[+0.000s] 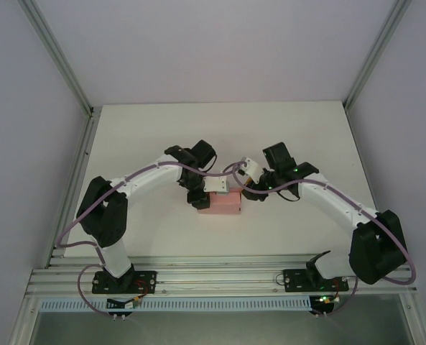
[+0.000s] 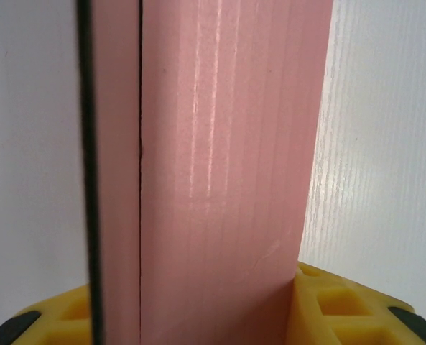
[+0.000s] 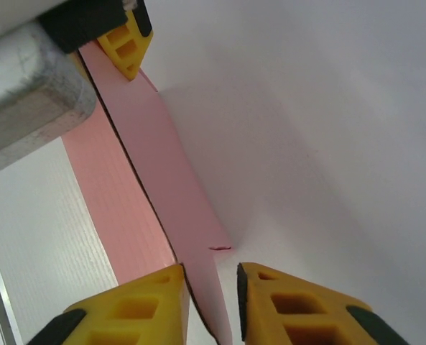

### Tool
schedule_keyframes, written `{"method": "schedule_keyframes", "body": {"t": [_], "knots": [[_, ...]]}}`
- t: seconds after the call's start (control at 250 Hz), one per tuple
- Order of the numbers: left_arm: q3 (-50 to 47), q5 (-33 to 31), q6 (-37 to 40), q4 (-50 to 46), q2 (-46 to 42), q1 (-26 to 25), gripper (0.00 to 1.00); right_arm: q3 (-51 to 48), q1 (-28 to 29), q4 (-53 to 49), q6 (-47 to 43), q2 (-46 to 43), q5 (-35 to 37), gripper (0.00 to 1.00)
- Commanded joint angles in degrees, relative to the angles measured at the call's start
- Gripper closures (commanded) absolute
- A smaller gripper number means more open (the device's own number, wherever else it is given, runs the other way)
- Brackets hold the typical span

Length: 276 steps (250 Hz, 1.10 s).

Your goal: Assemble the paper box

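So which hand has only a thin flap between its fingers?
The right hand: a thin flap of the pink box sits in its gap, whereas a broad panel fills the left hand.

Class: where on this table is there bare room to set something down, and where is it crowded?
Free: the far strip of white table along the back wall, and the near patch between the small pink card box and the front rail. Crowded: centre, where left gripper and right gripper flank the box.

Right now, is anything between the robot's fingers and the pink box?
No, nothing visible. The left yellow fingers already clasp the pink card box, and its flap sits between the right yellow fingers.
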Motion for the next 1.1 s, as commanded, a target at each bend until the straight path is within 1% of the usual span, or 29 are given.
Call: {"method": "schedule_keyframes", "body": {"t": [0.0, 0.056, 0.096, 0.172, 0.228, 0.276, 0.319, 0.363, 0.403, 0.423, 0.463, 0.495, 0.539, 0.611, 0.671, 0.779, 0.867, 0.898, 1.098], "knots": [[1.0, 0.6, 0.6, -2.3, 1.7, 0.2, 0.67, -0.2, 0.4, -0.7, -0.4, -1.5, 0.8, 0.85], [1.1, 0.7, 0.0, -1.6, 1.7, 0.2, 0.67, 0.2, 0.4, -1.7, 0.3, -1.3, 0.3, 0.93], [1.3, 0.6, -1.1, -1.0, 1.7, 0.2, 0.67, 0.6, 0.7, -2.6, 1.1, -1.1, -0.4, 0.96], [1.9, 0.3, -3.5, 0.1, 1.8, 0.2, 0.67, 0.6, 2.4, -2.6, 4.2, -1.7, 0.1, 0.98], [2.1, 0.4, -4.7, 0.8, 2.0, 0.2, 0.67, -0.3, 4.2, -0.3, 7.4, -2.8, 1.1, 0.98], [2.4, 0.7, -5.1, 0.8, 2.3, 0.2, 0.67, -1.0, 5.7, 2.3, 12.6, -3.6, 2.5, 0.99], [2.7, 0.6, -5.9, 1.0, 2.6, 0.2, 0.67, -1.4, 7.1, 4.7, 20.0, -4.0, 4.4, 0.99], [3.1, 0.2, -6.7, 1.1, 3.1, 0.2, 0.67, -1.0, 8.5, 5.8, 27.1, -4.0, 7.8, 1.00], [3.5, 0.0, -7.2, 0.9, 3.5, 0.2, 0.67, -0.6, 9.5, 6.4, 35.8, -3.8, 11.8, 1.00], [3.8, 0.0, -7.3, 0.7, 3.8, 0.2, 0.67, -0.6, 9.8, 6.6, 38.9, -3.8, 12.6, 1.00], [4.1, 0.0, -7.6, 0.6, 4.1, 0.2, 0.67, -1.1, 11.1, 8.0, 43.4, -4.0, 12.5, 1.00], [4.4, -0.1, -8.1, 0.7, 4.3, 0.2, 0.67, -2.2, 12.5, 10.2, 47.6, -4.1, 13.8, 1.00], [4.8, -0.2, -8.6, 0.8, 4.5, 0.2, 0.67, -3.0, 14.1, 12.0, 50.8, -4.1, 14.7, 1.00], [5.0, -0.2, -9.1, 1.4, 4.6, 0.2, 0.67, -2.6, 16.2, 11.5, 57.2, -4.2, 22.2, 1.00], [5.3, 0.1, -9.5, 1.7, 4.5, 0.1, 0.67, -2.8, 16.5, 11.7, 62.0, -4.7, 24.1, 1.00], [5.2, 0.3, -10.2, 3.0, 4.2, 0.1, 0.67, -5.6, 16.9, 15.9, 68.0, -6.4, 23.6, 1.00], [5.1, 0.7, -10.1, 3.3, 4.2, 0.1, 0.67, -7.8, 17.6, 19.4, 68.6, -7.0, 22.7, 1.00], [5.2, 0.4, -10.1, 3.5, 4.2, 0.0, 0.67, -7.9, 17.6, 18.8, 69.7, -6.9, 22.3, 1.00], [5.8, 0.3, -10.1, 3.0, 4.7, -0.1, 0.67, -3.6, 18.3, 14.4, 69.1, -4.9, 20.7, 1.00]]}}
